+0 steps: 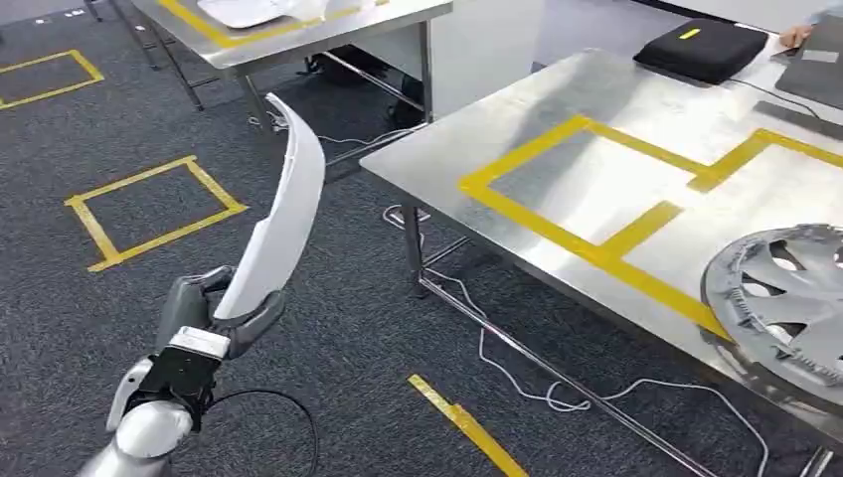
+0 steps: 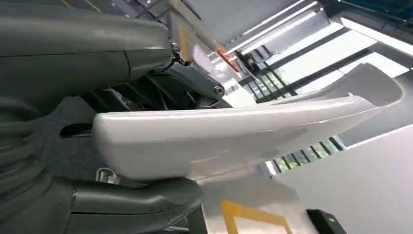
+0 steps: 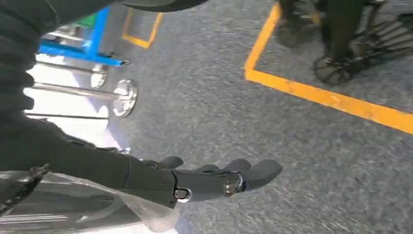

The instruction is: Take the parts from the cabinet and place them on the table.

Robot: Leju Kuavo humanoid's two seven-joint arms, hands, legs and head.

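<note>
L hand [image 1: 214,313] grips the white trim part [image 1: 281,214] at its lower end, long body angled up and away, probably to keep it off the floor on the way to the steel table [image 1: 557,119]. Part sits well left of table, not yet over it. A hubcap [image 1: 785,298] lies by table's near edge, likely placed already. L wrist view shows thumb [image 2: 136,200] and fingers clamping the part. R wrist view shows the R hand [image 3: 214,180] empty, fingers extended, above carpet.

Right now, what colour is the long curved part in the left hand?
White and glossy; the curved part held by the left hand shows best in the head view.
</note>
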